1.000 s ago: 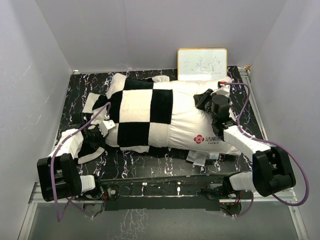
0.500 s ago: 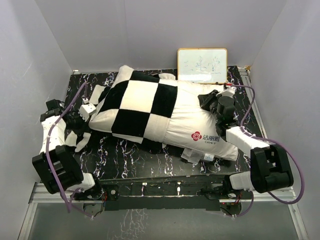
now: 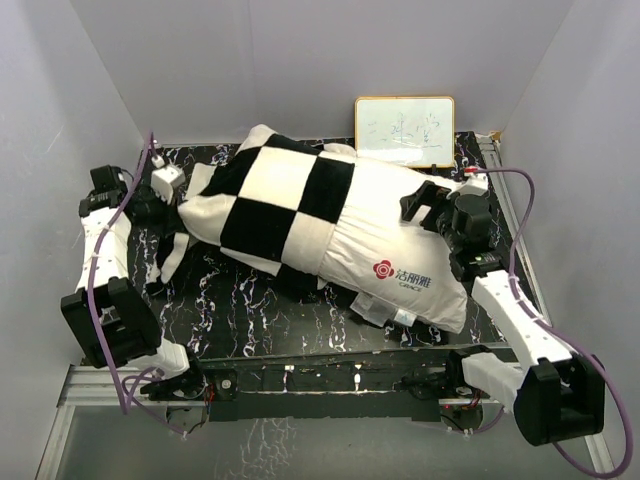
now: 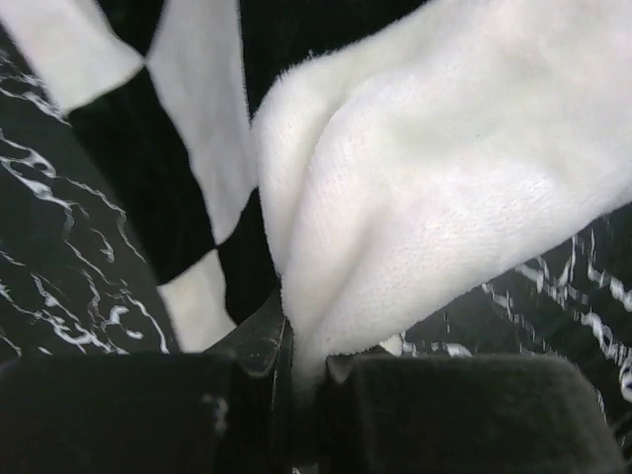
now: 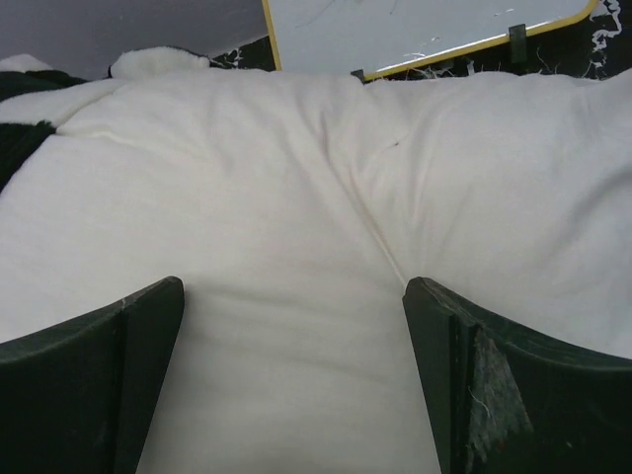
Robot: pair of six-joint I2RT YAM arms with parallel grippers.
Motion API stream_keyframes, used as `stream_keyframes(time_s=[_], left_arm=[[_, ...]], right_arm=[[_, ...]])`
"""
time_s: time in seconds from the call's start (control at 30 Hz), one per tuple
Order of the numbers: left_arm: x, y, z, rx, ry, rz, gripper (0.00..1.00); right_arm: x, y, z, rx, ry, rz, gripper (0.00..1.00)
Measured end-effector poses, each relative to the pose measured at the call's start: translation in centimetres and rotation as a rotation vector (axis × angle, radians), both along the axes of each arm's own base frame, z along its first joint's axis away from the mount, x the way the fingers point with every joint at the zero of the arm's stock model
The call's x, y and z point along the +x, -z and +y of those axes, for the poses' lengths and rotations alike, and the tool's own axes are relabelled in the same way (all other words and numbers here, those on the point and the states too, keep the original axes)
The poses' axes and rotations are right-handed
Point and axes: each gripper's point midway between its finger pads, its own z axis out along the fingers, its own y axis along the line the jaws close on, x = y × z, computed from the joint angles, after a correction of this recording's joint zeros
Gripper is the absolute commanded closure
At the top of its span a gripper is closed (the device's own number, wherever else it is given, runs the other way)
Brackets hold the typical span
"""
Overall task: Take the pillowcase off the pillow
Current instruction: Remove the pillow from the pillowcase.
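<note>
The black-and-cream checkered pillowcase (image 3: 270, 205) still covers the left half of the pillow (image 3: 400, 235), whose bare white right half shows a red logo (image 3: 383, 269). At the far left, my left gripper (image 3: 178, 203) is shut on the pillowcase's end. In the left wrist view a cream fold of the pillowcase (image 4: 444, 178) runs down into the left gripper (image 4: 296, 351). My right gripper (image 3: 425, 200) stands open against the pillow's right end. In the right wrist view the right gripper (image 5: 294, 286) straddles bare pillow (image 5: 296, 188) with nothing held.
A small whiteboard (image 3: 404, 130) leans on the back wall just behind the pillow; it also shows as the whiteboard (image 5: 415, 25) in the right wrist view. White walls enclose the black marbled table (image 3: 250, 320) on three sides. Sewn tags (image 3: 385, 313) hang off the pillow's near edge.
The left arm swung left and back, dragging the pillowcase's end with it. The pillow turned and slid. The right gripper let go of the pillow and opened.
</note>
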Motion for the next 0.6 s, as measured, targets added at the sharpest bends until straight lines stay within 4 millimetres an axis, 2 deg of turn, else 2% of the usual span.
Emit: stream_keyframes(time_s=[0.2,0.33,0.43,0.53,0.6], left_arm=[[6.3,-4.6,0.0,-0.117,-0.189,-0.108,1.0],[9.4,-6.5,0.5,-0.14,-0.274,-0.152,1.0],[12.0,-7.9,1.5,-0.135,-0.327,-0.182,1.0],[14.3,-9.5,2.7,-0.122,-0.368,-0.219,1.0],[15.1,-10.2,3.5,-0.107,-0.389,-0.242,1.0]], right_arm=[[-2.7,1.1,-0.9,-0.061,0.016,0.082,0.02],[-3.3,1.0,-0.4,-0.108,-0.028,0.096,0.02],[-3.8,0.7,1.5,-0.166,-0.118,0.086,0.02],[-5.0,0.3,5.0,-0.254,-0.251,0.053,0.01],[-6.2,0.2,7.9,-0.321,-0.353,0.019,0.02]])
